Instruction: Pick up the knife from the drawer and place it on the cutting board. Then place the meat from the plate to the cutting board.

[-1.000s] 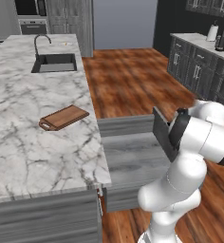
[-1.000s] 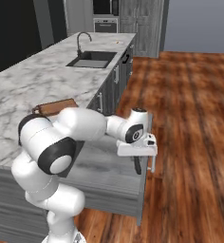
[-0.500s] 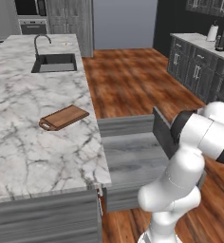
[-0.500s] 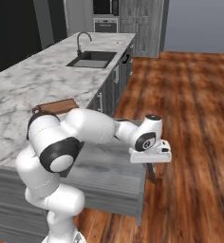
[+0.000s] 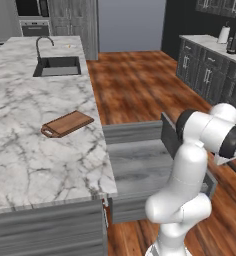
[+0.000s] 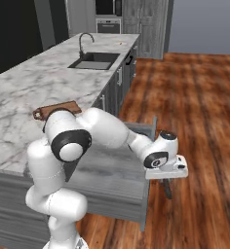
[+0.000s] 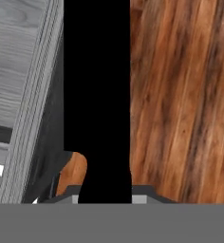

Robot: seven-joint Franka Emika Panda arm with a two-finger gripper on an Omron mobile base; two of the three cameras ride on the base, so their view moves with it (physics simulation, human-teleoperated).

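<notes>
Marble island (image 5: pixel 30 150), wooden floor (image 5: pixel 135 85)

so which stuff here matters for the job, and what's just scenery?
Job:
- knife, held in the claw
- open drawer
- cutting board
- plate with the meat

Scenery:
- sink and faucet
- oven
- kettle

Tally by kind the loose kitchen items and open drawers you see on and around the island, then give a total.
Cutting board: 1
Knife, held in the gripper out past the drawer front: 1
Open drawer: 1
Plate, beyond the sink: 1
Meat, on the plate: 1
Total: 5
</notes>
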